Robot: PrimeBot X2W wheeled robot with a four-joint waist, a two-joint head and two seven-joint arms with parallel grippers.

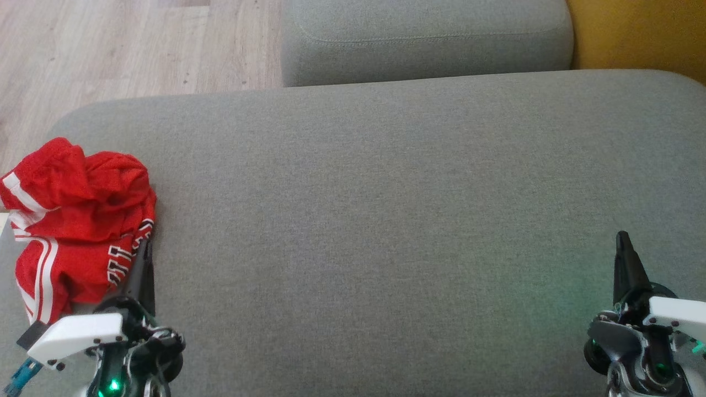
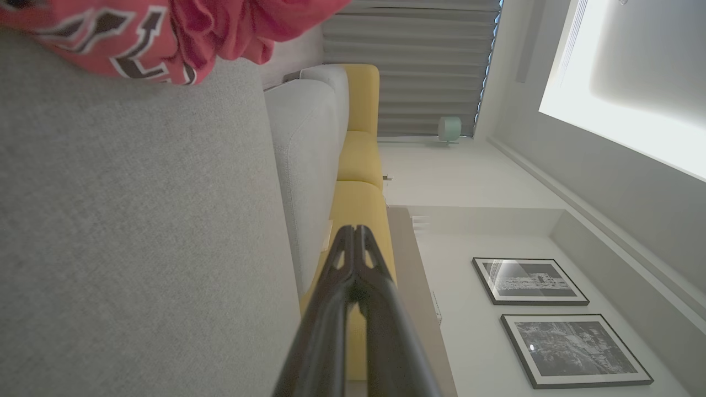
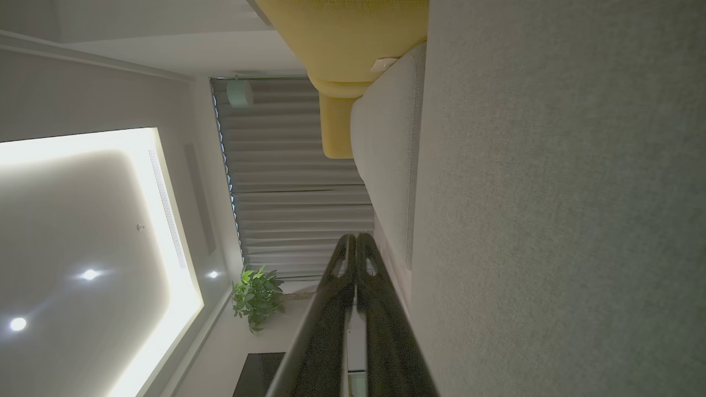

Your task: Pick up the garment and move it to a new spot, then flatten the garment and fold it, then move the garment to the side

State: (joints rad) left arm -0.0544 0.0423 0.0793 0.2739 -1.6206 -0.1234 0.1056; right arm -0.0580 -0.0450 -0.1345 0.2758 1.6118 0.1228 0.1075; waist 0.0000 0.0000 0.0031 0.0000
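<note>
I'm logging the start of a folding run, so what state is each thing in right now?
Red garment with white stripes: crumpled in a heap, not yet flattened or folded.
Left gripper: jaws shut, holding nothing, beside the garment.
Right gripper: jaws shut, holding nothing, over bare cushion.
Grey fabric cushion: bears the garment at its left end.

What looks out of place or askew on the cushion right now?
The red garment lies crumpled in a heap at the grey cushion's left edge, beside the shut left gripper. Nothing looks spilled or damaged.
</note>
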